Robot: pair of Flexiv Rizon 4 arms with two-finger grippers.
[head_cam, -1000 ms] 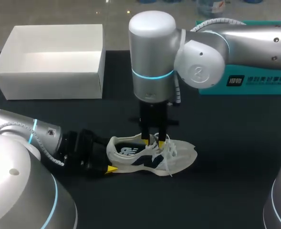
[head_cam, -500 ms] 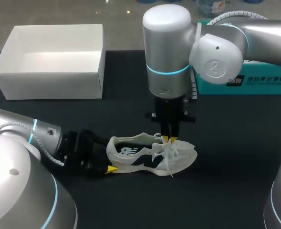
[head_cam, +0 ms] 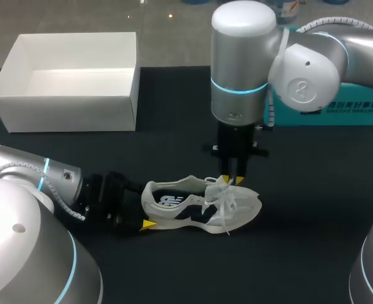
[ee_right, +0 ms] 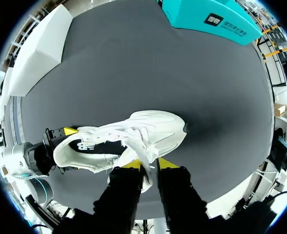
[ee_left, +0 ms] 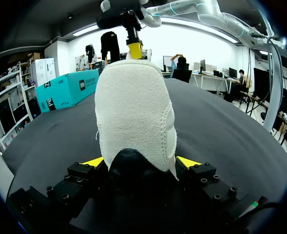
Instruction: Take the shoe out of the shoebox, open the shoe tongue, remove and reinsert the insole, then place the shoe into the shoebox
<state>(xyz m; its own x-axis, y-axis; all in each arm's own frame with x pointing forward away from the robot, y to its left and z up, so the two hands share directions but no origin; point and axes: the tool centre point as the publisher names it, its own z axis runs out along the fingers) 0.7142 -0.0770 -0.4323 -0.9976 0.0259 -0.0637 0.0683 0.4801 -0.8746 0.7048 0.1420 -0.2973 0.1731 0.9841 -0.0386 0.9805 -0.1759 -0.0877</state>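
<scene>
Head view: the white sneaker point(head_cam: 192, 212) stands upright on the black table point(head_cam: 300, 221), just below the frame's centre, toe to the right. The left gripper point(head_cam: 144, 206) comes in from the lower left and is clamped on the heel. The right gripper point(head_cam: 232, 181) hangs down over the laces, its tips close together. The open white shoebox point(head_cam: 66, 101) sits at upper left and a teal box point(head_cam: 344, 107) at upper right.

Left wrist view: the sneaker's heel point(ee_left: 133, 112) is squeezed between both yellow tips of the left gripper point(ee_left: 141, 163). The right gripper point(ee_left: 135, 48) stands beyond the shoe.

Right wrist view: a shoelace point(ee_right: 139, 155) runs between the right gripper's point(ee_right: 148, 165) nearly closed fingers, which pinch it. The sneaker point(ee_right: 153, 129) lies just ahead.
</scene>
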